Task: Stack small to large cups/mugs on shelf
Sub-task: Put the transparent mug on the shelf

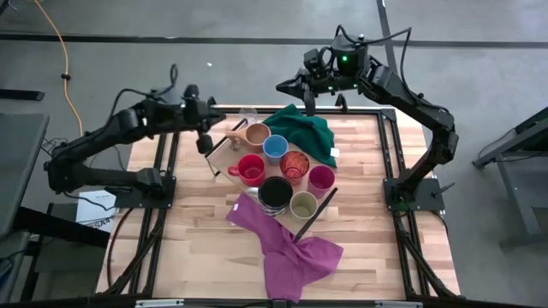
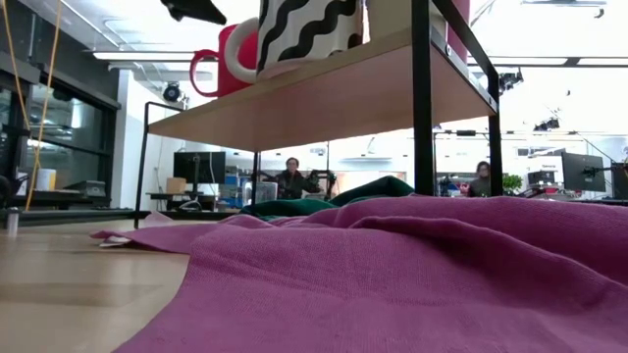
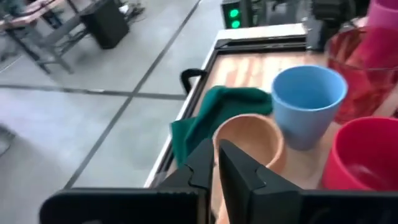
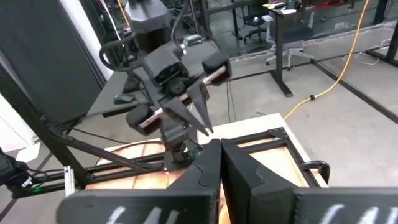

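The shelf [image 1: 223, 156] lies slantwise mid-table, and its underside [image 2: 324, 98] spans the upper part of the low view. On it stand the tan cup [image 1: 257, 133], blue cup [image 1: 275, 148], red mug [image 1: 250, 169], orange patterned cup [image 1: 294, 162], magenta cup [image 1: 321, 178], black cup [image 1: 275, 192] and olive-beige cup [image 1: 303, 204]. The clear glass [image 1: 248, 113] stands on the table by the far edge. My left gripper [image 1: 205, 141] hangs shut off the shelf's left end, short of the tan cup [image 3: 249, 140]. My right gripper [image 1: 308, 98] hovers shut over the far edge.
A green cloth [image 1: 304, 128] lies bunched at the shelf's far side. A purple cloth [image 1: 287, 244] spreads from under the shelf toward the near edge and fills the low view's foreground [image 2: 392, 275]. Bare wood shows at the near left and right. People sit in the room beyond.
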